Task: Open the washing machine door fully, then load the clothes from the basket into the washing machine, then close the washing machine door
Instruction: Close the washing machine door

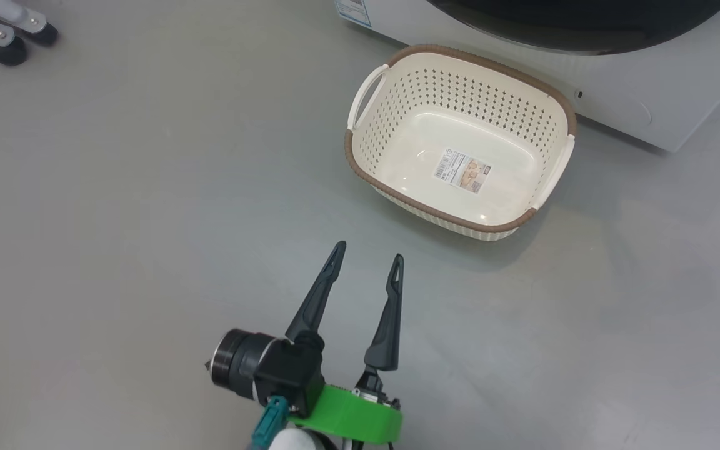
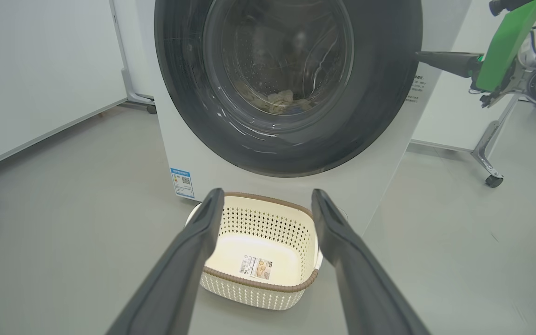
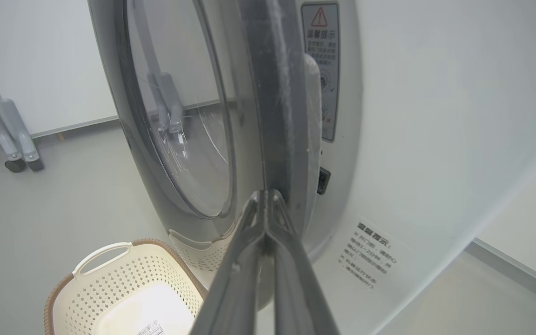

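The washing machine (image 2: pixel 193 153) is white, and its door (image 2: pixel 291 149), black-rimmed with a glass centre, lies against or very near its front. Through the glass, cream clothes (image 2: pixel 279 100) lie in the drum. On the floor before it stands the basket (image 2: pixel 258 223), with nothing in it but a label. My left gripper (image 2: pixel 268 200) hovers open in front of the basket (image 1: pixel 491 106), nothing between its fingers (image 1: pixel 329 281). My right gripper (image 3: pixel 265 195) is shut and holds nothing; its tips rest at the outer edge of the door (image 3: pixel 268 93). From the left wrist the right gripper (image 2: pixel 428 58) meets the rim's right side.
Grey floor spreads around the basket. Wheeled stand legs (image 1: pixel 10 37) are at the far left, and another caster leg (image 2: pixel 491 177) stands to the right of the machine. White panels (image 2: pixel 40 70) line the left side. A warning sticker (image 3: pixel 321 70) is on the machine front.
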Motion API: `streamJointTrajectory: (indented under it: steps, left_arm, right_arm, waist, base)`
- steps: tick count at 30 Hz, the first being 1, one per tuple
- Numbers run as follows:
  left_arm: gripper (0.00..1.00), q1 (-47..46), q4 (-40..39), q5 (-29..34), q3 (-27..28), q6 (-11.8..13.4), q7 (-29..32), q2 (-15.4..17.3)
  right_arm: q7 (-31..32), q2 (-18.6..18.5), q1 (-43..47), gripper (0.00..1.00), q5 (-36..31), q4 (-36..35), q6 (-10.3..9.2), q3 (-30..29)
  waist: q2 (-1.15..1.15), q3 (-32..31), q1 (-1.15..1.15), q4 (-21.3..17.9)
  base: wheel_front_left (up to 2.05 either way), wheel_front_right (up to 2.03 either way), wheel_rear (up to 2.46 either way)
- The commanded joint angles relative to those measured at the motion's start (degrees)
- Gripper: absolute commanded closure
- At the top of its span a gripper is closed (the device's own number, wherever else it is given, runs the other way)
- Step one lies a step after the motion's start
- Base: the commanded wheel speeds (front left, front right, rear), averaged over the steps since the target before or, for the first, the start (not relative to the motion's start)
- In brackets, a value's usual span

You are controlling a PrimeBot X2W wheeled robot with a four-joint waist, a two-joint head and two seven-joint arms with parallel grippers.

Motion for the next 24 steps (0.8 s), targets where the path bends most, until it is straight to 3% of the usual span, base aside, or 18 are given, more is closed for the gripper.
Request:
streamJointTrajectory:
  steps: [1,7,11,16,24]
  left_arm:
    - [0.0,-1.47,-2.04,-0.62,1.26,3.61,-0.39,0.35]
    - [0.0,-2.3,-1.9,-1.14,0.42,4.68,-0.39,0.35]
    - [0.0,-2.94,-1.11,-1.6,0.38,4.58,-0.39,0.35]
    - [0.0,-4.06,0.94,-2.19,0.15,3.28,-0.39,0.35]
    - [0.0,-5.11,4.69,-1.61,2.2,1.57,-0.39,0.35]
  right_arm:
    - [-0.61,-0.9,-1.64,1.0,0.78,-1.01,0.2,0.57]
    - [-0.74,-1.37,-2.24,1.0,4.56,-2.43,0.2,3.32]
    - [-0.78,-2.04,-0.09,1.0,7.29,-6.58,0.2,1.81]
    - [-0.79,-2.88,7.03,1.0,8.12,-13.06,0.2,-5.23]
    - [-0.79,1.67,23.01,1.0,4.13,-24.11,0.2,-16.92]
  waist:
    - [0.0,0.19,-0.01,0.01]
    - [0.0,0.46,-0.01,-0.05]
    - [0.0,-0.26,-0.01,-0.22]
    - [0.0,-2.24,-0.01,-0.95]
    - [0.0,-5.88,-0.01,-8.28]
  base:
    - [-0.05,-0.05,-0.05]
    - [-0.01,-0.01,-0.01]
    - [0.0,0.0,0.0]
    - [0.0,0.0,0.0]
    - [0.0,0.0,0.0]
